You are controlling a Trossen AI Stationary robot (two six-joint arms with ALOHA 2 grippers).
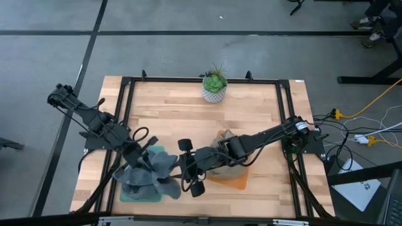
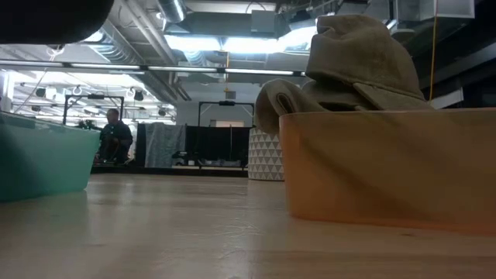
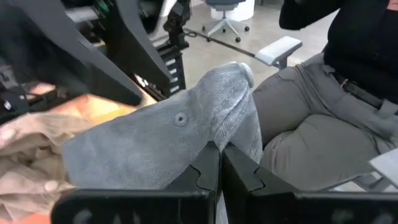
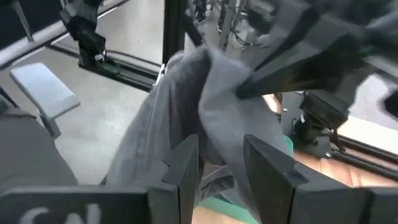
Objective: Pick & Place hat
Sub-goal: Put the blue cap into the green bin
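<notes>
A grey corduroy hat (image 1: 160,164) hangs over the teal tray (image 1: 135,193) at the table's near left. My left gripper (image 1: 146,157) is shut on it (image 3: 221,165). My right gripper (image 1: 188,168) reaches in from the right and is open. In the right wrist view (image 4: 224,165) its fingers stand on either side of a hanging part of the grey hat (image 4: 205,106). A tan hat (image 1: 223,147) lies heaped in the orange tray (image 1: 229,181). The low view shows the tan hat (image 2: 349,70) rising above the orange tray's wall (image 2: 387,167). My left gripper pinches a fold of the grey hat's cloth (image 3: 236,134) between its two shut fingers (image 3: 202,171). The hat's upper part is held up off the tray. Its lower part (image 1: 157,187) hangs down over the teal tray. My right gripper: I cannot tell whether its open fingers (image 4: 183,165) touch the grey cloth between them.
A small potted plant (image 1: 215,85) stands at the table's far edge. A black metal frame (image 1: 125,94) borders the table. A seated person (image 3: 323,118) shows beyond the near edge in the left wrist view. Bare wood (image 1: 188,119) lies between the plant and the trays.
</notes>
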